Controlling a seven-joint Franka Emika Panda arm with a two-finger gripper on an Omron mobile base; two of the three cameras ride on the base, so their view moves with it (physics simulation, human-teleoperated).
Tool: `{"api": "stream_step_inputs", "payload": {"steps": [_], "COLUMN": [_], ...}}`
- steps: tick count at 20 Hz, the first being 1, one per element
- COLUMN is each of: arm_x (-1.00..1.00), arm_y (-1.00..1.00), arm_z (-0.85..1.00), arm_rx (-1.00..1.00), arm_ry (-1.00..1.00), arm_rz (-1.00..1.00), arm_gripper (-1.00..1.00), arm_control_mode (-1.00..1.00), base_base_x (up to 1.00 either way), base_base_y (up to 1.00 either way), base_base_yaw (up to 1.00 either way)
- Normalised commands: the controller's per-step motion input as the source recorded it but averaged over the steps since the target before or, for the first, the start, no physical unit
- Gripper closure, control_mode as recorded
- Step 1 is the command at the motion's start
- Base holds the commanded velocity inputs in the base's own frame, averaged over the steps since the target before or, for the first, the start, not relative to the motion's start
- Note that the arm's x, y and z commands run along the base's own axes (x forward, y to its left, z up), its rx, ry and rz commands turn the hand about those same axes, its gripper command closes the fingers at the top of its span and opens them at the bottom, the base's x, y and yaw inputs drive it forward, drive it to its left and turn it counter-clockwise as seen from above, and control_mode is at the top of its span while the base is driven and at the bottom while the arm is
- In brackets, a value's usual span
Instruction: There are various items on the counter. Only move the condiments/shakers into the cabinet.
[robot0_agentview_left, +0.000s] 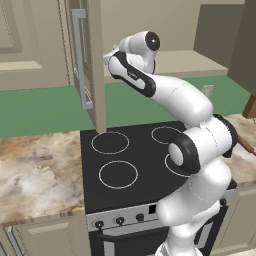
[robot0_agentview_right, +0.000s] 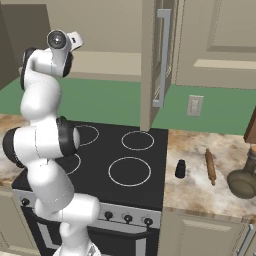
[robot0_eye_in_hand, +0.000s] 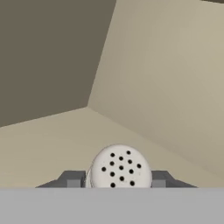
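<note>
In the hand view my gripper (robot0_eye_in_hand: 117, 180) is shut on the small pale grey shaker (robot0_eye_in_hand: 120, 168), whose holed top shows between the two dark fingertips (robot0_eye_in_hand: 72, 179). Around it are the cabinet's plain beige shelf (robot0_eye_in_hand: 48, 140) and inner walls. The arm (robot0_agentview_left: 175, 95) reaches up and back past the cabinet's open door (robot0_agentview_left: 96, 65). On the counter (robot0_agentview_right: 200, 190) right of the stovetop stand the small black shaker (robot0_agentview_right: 180, 169) and the dark olive jug (robot0_agentview_right: 243, 182). Whether the pale shaker touches the shelf I cannot tell.
A wooden rolling pin (robot0_agentview_right: 210, 166) lies between the black shaker and the jug. The knife block (robot0_agentview_right: 251, 127) stands at the right edge. The black stovetop (robot0_agentview_right: 125, 160) lies under the arm. The open door's silver handle (robot0_agentview_right: 161, 57) hangs above the stove's back edge.
</note>
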Motion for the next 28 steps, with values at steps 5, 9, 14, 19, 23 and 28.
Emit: {"api": "stream_step_inputs", "payload": {"steps": [5, 9, 14, 19, 23, 28], "arm_x": [0.26, 0.27, 0.30, 0.28, -0.66, -1.00], "arm_y": [0.01, 0.04, 0.01, 0.06, -0.12, -0.37], "arm_z": [-0.11, 0.00, 0.00, 0.00, 0.26, 0.13], "arm_rx": [-0.02, 0.00, 0.00, 0.00, 0.00, 0.02], "arm_ry": [0.00, 0.00, 0.00, 0.00, -0.12, -0.07], "arm_rz": [0.00, 0.00, 0.00, 0.00, 0.00, -0.02], "arm_gripper": [-1.00, -1.00, -1.00, -1.00, -1.00, -1.00], "arm_control_mode": [-1.00, -1.00, -1.00, -1.00, -1.00, -1.00], "base_base_x": [0.00, 0.00, 0.00, 0.00, 0.00, 0.00], "base_base_y": [0.00, 0.00, 0.00, 0.00, 0.00, 0.00], "base_base_yaw": [0.00, 0.00, 0.00, 0.00, 0.00, 0.00]}}
